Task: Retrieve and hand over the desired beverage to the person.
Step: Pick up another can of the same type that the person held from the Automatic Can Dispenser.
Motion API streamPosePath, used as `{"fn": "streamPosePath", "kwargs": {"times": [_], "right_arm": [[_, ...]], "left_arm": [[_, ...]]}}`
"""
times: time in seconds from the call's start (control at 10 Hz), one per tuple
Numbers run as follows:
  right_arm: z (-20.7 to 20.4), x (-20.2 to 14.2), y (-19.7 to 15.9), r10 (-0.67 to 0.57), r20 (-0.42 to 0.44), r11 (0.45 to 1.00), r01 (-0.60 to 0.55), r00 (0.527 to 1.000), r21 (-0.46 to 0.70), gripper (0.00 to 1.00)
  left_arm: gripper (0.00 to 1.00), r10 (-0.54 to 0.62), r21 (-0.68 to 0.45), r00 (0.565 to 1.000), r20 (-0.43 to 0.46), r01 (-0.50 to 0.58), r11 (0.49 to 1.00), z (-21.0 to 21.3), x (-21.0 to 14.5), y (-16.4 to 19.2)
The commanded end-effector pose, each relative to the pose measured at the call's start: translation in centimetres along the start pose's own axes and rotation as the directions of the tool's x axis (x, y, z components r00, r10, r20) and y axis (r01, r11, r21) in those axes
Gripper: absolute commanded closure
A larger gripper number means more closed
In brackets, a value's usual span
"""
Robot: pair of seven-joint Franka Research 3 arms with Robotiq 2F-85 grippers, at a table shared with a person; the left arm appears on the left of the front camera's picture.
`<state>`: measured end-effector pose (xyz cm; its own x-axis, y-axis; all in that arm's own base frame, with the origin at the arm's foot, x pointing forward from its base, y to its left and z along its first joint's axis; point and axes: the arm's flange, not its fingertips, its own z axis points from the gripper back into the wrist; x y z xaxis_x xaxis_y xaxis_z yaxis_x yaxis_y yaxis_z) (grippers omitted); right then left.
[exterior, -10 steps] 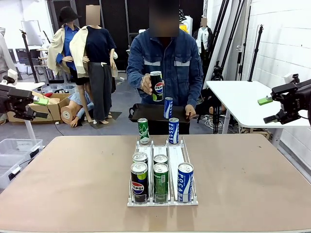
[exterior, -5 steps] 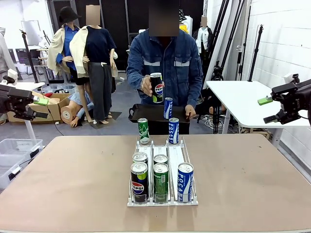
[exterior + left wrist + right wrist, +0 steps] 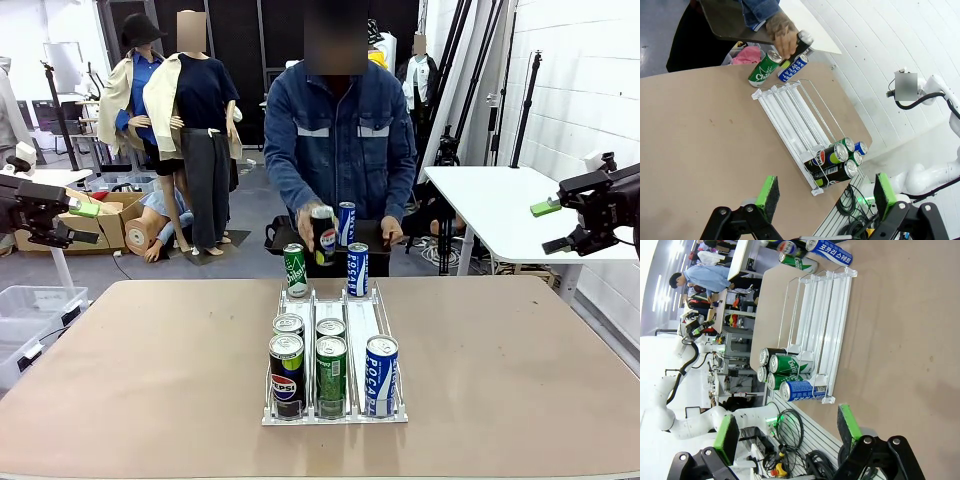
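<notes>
Looking across the table (image 3: 150, 380), you are seeing the person (image 3: 340, 140) standing at the far side in a blue denim jacket, one hand (image 3: 312, 222) gripping a black Pepsi can (image 3: 324, 240) low at the far end of the clear rack (image 3: 335, 418). That can is hanging between a green can (image 3: 295, 270) on the left and a Pocari can (image 3: 357, 268) on the right, both standing at the rack's far end; you cannot tell whether it is touching the rack. Just behind, a blue can (image 3: 346, 222) is standing on a black tray (image 3: 285, 232), the person's other hand (image 3: 390, 233) sitting at the tray's right end. At the rack's near end a near Pepsi can (image 3: 286, 367), a near green can (image 3: 331, 370) and a near Pocari can (image 3: 381, 372) are standing in front, two more cans behind the left pair. Your left gripper (image 3: 826, 195) is hanging off the table's left side, fingers spread wide, holding nothing. Your right gripper (image 3: 786, 430) is hanging well off to the right, likewise spread wide, gripping nothing.
</notes>
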<state>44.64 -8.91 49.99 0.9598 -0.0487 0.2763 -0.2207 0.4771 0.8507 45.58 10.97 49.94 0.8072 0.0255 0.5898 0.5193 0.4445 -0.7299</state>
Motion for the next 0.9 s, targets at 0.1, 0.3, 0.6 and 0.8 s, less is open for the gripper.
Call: {"fn": "streamPosePath", "kwargs": {"times": [0.1,0.3,0.6,0.8], "right_arm": [[-0.01,-0.02,-0.03,-0.006,0.001,1.000,0.006,1.000,0.001,0.00],[-0.01,-0.02,-0.03,-0.006,0.001,1.000,0.006,1.000,0.001,0.00],[-0.01,-0.02,-0.03,-0.006,0.001,1.000,0.006,1.000,0.001,0.00],[-0.01,-0.02,-0.03,-0.006,0.001,1.000,0.006,1.000,0.001,0.00]], "left_arm": [[0.00,0.001,-0.005,1.000,0.006,-0.001,1.000,0.14,0.05,-0.14],[0.00,0.001,-0.005,1.000,0.006,-0.001,1.000,0.14,0.05,-0.14],[0.00,0.001,-0.005,1.000,0.006,-0.001,1.000,0.14,0.05,-0.14],[0.00,0.001,-0.005,1.000,0.006,-0.001,1.000,0.14,0.05,-0.14]]}}
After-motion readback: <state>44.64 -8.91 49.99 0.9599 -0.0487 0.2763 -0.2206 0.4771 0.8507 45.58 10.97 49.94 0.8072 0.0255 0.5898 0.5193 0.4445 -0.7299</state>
